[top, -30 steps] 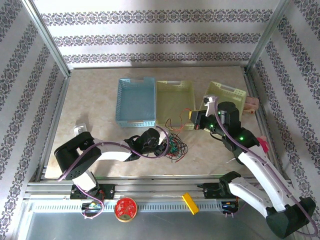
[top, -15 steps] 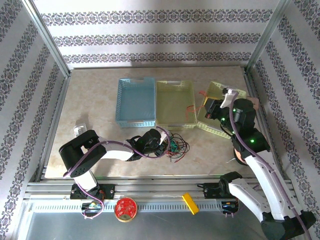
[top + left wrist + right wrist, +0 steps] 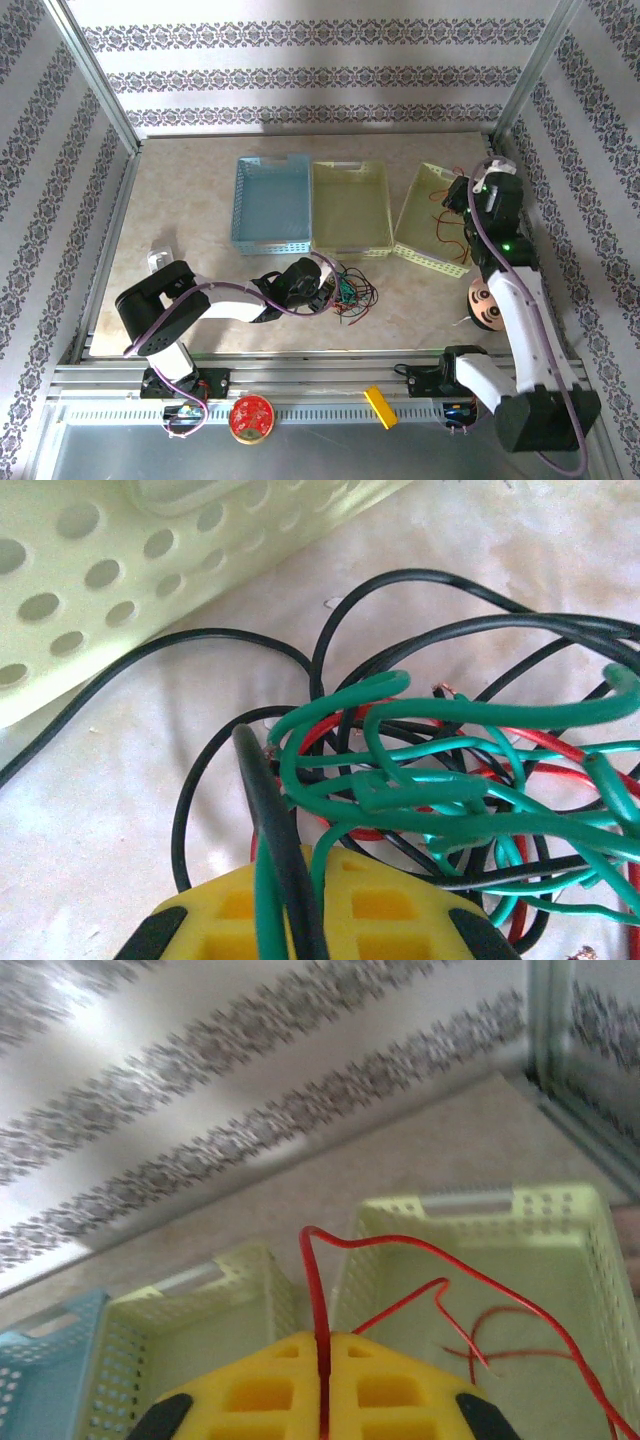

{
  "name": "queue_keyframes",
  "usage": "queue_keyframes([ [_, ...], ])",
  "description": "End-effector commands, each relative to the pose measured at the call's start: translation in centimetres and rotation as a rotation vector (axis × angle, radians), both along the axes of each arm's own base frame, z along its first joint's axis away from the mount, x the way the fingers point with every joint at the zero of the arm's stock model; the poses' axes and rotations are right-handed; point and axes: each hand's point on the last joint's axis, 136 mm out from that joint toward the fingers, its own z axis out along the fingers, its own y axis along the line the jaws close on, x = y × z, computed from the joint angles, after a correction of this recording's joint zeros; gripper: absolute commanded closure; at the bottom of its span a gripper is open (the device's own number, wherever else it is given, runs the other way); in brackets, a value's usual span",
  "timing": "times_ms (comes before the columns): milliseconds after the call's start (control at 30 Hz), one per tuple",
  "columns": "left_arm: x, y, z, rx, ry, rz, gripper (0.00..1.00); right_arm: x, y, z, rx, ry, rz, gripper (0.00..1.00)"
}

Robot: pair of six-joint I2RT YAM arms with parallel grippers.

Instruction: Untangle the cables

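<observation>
The bench (image 3: pixel 190 200) is a pale beige, marble-patterned slab. Walls papered in grey damask stripes (image 3: pixel 300 75) close it in on three sides, with aluminium posts (image 3: pixel 95 85) at the corners. A slotted metal rail (image 3: pixel 300 375) runs along the near edge.

Three perforated baskets sit toward the far edge. A blue basket (image 3: pixel 272 240) and a pale yellow basket (image 3: pixel 350 245) stand squarely side by side. A second pale yellow basket (image 3: pixel 425 258) lies askew near the right edge.

The cables (image 3: pixel 350 290) lie in a loose clump of green, black and red on the bare surface. They are midway along the near edge, just in front of the middle basket. The left tool (image 3: pixel 328 290) rests at the clump's left side. In the left wrist view the left tool (image 3: pixel 300 890) has its yellow fingers pressed together on a black strand and a green strand of the cables (image 3: pixel 440 790).

The right tool (image 3: pixel 458 195) hangs over the askew basket. In the right wrist view it (image 3: pixel 322 1355) is pinched on a red cable (image 3: pixel 314 1290). That cable rises from between the fingers, arcs over and trails down into that basket (image 3: pixel 470 1200).
</observation>
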Motion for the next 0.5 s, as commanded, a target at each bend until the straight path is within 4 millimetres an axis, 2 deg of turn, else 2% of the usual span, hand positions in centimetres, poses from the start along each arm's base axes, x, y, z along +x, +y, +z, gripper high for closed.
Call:
queue_keyframes([
  [0, -0.4, 0.0, 0.7, -0.006, -0.01, 0.011, 1.0, 0.2, 0.1, -5.6, 0.087, 0.145, -0.024, 0.83],
  [67, -0.4, 0.1, 0.9, -0.01, -0.013, 0.014, 1.0, -0.2, 0.1, -8.4, 0.122, 0.222, -0.044, 0.72],
  [100, -0.4, 0.1, 1.1, -0.013, -0.013, 0.016, 1.0, -0.5, 0.2, -9.6, 0.134, 0.255, -0.047, 0.62],
  [133, -0.5, 0.1, 1.1, -0.015, -0.011, 0.013, 1.0, -0.8, 0.3, -10.4, 0.137, 0.285, -0.049, 0.51],
  [200, -0.5, 0.0, 1.2, -0.02, -0.009, 0.011, 1.0, -1.9, 0.1, -11.6, 0.115, 0.349, -0.062, 0.41],
  [267, -0.5, 0.1, 1.3, -0.023, -0.012, 0.013, 1.0, -3.1, 0.1, -12.0, 0.048, 0.391, -0.057, 0.37],
  [333, -0.4, 0.2, 1.4, -0.028, -0.02, 0.022, 1.0, -4.3, 1.3, -11.9, -0.002, 0.4, 0.002, 0.37],
  [400, -0.4, 0.3, 1.6, -0.038, -0.03, 0.027, 1.0, -5.4, 3.8, -11.9, -0.005, 0.401, 0.115, 0.37],
  [467, -0.3, 0.3, 1.5, -0.039, -0.032, 0.031, 1.0, -6.9, 7.5, -12.3, 0.022, 0.414, 0.283, 0.38],
])
